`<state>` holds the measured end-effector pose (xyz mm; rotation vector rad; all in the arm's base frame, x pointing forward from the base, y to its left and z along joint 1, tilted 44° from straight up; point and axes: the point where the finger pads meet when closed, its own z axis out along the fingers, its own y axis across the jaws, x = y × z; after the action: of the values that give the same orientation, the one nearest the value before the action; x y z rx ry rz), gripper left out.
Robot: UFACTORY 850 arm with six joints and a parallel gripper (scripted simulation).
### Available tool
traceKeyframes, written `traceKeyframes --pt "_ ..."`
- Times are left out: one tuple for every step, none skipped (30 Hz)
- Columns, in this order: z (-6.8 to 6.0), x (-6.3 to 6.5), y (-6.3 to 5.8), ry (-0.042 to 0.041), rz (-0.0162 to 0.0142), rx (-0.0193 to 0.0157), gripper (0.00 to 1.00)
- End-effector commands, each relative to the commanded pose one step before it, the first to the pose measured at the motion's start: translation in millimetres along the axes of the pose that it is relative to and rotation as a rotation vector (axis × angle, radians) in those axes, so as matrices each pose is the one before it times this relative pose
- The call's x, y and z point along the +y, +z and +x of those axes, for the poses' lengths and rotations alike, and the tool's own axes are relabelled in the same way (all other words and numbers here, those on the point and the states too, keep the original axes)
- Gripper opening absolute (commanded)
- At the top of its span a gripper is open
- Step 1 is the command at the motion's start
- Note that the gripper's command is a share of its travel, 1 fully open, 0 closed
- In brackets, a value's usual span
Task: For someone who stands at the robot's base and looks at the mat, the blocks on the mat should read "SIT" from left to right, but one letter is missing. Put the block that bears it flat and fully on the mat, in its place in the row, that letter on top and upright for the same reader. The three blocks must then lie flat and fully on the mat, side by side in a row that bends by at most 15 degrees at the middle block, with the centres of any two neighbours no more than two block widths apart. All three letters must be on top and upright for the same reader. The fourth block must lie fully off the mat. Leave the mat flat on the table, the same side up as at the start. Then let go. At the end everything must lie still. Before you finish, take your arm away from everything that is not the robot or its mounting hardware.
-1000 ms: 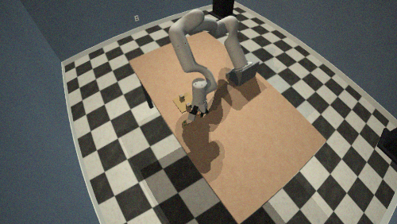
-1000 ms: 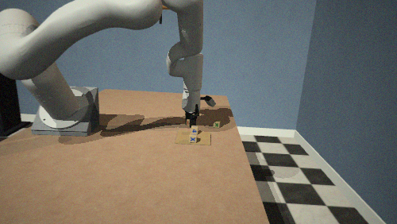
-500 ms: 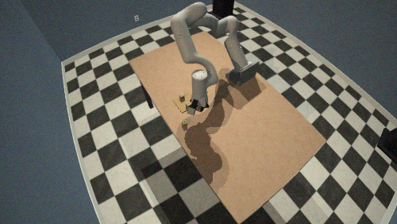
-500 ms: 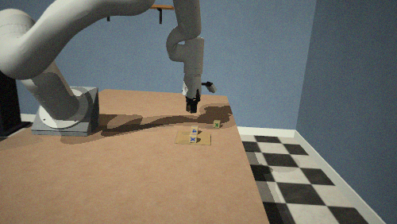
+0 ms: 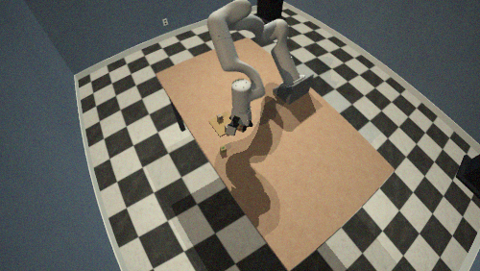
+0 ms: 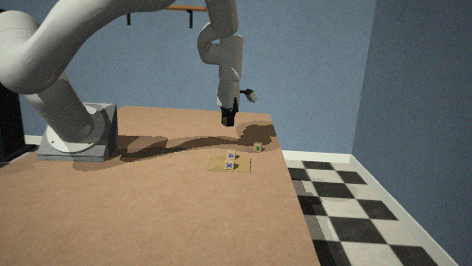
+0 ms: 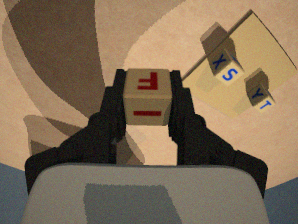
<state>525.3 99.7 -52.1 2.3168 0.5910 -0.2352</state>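
Note:
My gripper (image 7: 147, 84) (image 6: 227, 122) (image 5: 238, 126) is shut on a tan block (image 7: 148, 96). The block shows a red F on one face and a red bar, like an I, on another. It hangs above the table, to one side of the mat. The pale yellow mat (image 7: 269, 46) (image 6: 243, 166) (image 5: 216, 128) lies flat near the table's edge. Two blocks stand on it side by side: one with a blue S (image 7: 222, 63) (image 6: 230, 154) and one with a blue T (image 7: 258, 90) (image 6: 229, 164). A fourth block (image 6: 258, 147) (image 5: 223, 150) with a green letter lies off the mat.
The brown table (image 5: 298, 159) (image 6: 142, 207) ends just beyond the mat, with checkered floor (image 6: 345, 207) below. The robot's base (image 6: 77, 137) (image 5: 293, 91) stands on the table away from the mat. The arm's shadow falls across the table.

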Motion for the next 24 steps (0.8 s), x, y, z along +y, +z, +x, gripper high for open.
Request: traceKeyframes --pt "0.83 0.22 -1.39 0.00095 0.00007 0.00208 0.27" --pt "-0.03 0.10 -0.01 0.00144 0.00001 0.00000 0.27" --pt "-0.07 0.26 -0.02 0.00374 0.00002 0.00001 0.27" --pt "-0.13 0.49 -0.04 0.00697 0.00003 0.00001 0.27" --pt "-0.21 0.77 -0.06 0.01096 0.00005 0.00002 0.27" --pt "-0.28 1.10 -0.09 0.01557 0.00007 0.00002 0.27" --pt "-0.36 1.46 -0.12 0.02067 0.00009 0.00003 0.27" --pt "-0.42 1.86 -0.15 0.02614 0.00011 0.00004 0.27" --pt "-0.46 2.27 -0.18 0.03185 0.00013 0.00004 0.27" --pt "-0.47 2.70 -0.21 0.03768 0.00015 0.00004 0.27" --pt "-0.37 2.60 -0.19 0.03606 0.00014 0.00003 0.27" --pt "-0.16 1.44 -0.10 0.01991 0.00007 0.00001 0.27" --pt "-0.16 1.71 -0.12 0.02364 0.00009 0.00002 0.27" --pt "-0.13 1.81 -0.13 0.02499 0.00009 0.00001 0.27" --pt "-0.10 1.91 -0.13 0.02634 0.00009 0.00001 0.27" --pt "-0.05 1.87 -0.12 0.02571 0.00009 0.00001 0.27" --pt "0.00 0.00 0.00 0.00000 0.00000 0.00000 0.27" --pt "0.00 0.00 0.00 0.00000 0.00000 0.00000 0.27" --pt "-0.04 4.76 -0.31 0.06538 0.00021 0.00001 0.27" --pt "0.11 2.10 -0.13 0.02898 0.00009 0.00000 0.27" --pt "0.11 1.46 -0.09 0.02007 0.00006 0.00000 0.27" --pt "0.15 1.63 -0.10 0.02253 0.00006 0.00000 0.27" --pt "0.21 1.86 -0.11 0.02577 0.00007 0.00000 0.27" --pt "0.25 1.86 -0.11 0.02578 0.00007 0.00000 0.27"
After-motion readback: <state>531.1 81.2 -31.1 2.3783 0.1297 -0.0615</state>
